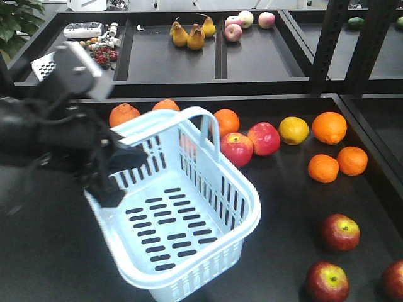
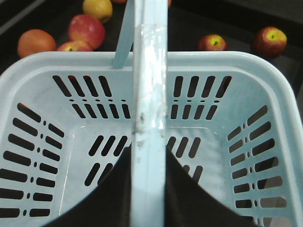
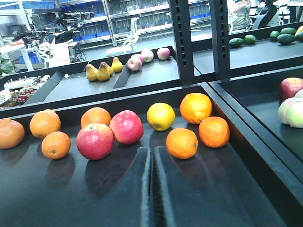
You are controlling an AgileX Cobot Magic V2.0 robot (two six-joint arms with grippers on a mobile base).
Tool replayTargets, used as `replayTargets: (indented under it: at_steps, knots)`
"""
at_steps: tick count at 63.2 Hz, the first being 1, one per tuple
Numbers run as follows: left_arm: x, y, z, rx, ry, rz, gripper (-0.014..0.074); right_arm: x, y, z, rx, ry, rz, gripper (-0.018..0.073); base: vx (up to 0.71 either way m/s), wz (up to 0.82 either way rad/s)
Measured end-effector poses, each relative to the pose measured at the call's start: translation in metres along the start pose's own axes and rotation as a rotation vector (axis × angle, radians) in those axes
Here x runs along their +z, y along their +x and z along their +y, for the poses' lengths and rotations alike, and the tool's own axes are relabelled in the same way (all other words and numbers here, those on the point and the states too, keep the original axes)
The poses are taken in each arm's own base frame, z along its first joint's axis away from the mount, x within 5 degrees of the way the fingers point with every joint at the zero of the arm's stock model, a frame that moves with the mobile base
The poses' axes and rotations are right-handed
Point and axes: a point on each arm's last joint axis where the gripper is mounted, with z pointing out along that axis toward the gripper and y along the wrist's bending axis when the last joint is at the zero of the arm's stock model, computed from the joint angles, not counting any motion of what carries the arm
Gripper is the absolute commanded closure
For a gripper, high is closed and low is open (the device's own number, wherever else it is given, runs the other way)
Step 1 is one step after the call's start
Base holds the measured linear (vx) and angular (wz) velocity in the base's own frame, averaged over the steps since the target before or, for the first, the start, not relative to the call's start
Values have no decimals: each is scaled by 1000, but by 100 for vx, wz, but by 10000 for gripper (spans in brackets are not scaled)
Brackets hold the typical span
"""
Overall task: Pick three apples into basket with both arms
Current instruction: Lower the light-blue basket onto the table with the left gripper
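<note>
The left gripper (image 1: 121, 176), a black claw on a blurred black arm, appears clamped on the handle of the basket (image 1: 214, 258). In the left wrist view its dark fingers sit either side of a pale bar running down the middle, which looks like the handle (image 2: 150, 94). The basket is pale blue plastic with slotted walls. It sits tilted and has nothing in it.

The right gripper (image 3: 151, 189) is seen only from its own camera. Its two dark fingers lie close together with only a thin slit between them and nothing held, low over the black tray (image 1: 283, 207).

The three dark red apples (image 1: 340, 231) lie on the tray at the front right corner, well apart from the basket. Two are near each other and the third is at the picture's edge. Brighter pink-red apples (image 1: 264, 138) and oranges (image 1: 329, 127) sit farther back, just beyond the basket.

The apples are likely firm, smooth and fairly heavy for their size. They could roll if nudged and bruise if dropped. The safest hold is probably from above, with the fingers across the widest part, clear of the stem. The basket looks light and stiff, though it may swing on its hinged handle.
</note>
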Motion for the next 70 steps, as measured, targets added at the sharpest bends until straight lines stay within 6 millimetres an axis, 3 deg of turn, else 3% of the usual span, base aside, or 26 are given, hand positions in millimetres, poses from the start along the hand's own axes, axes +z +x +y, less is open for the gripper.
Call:
replayTargets:
  at_steps: [8, 21, 36, 70]
  knots:
    - [40, -13, 18, 41, 105, 70, 603, 0, 0, 0, 0, 0, 0, 564, 0, 0]
    - [87, -33, 38, 107, 224, 66, 603, 0, 0, 0, 0, 0, 0, 564, 0, 0]
    - [131, -30, 57, 118, 277, 122, 603, 0, 0, 0, 0, 0, 0, 564, 0, 0]
    - [163, -21, 68, 143, 300, 155, 595, 0, 0, 0, 0, 0, 0, 564, 0, 0]
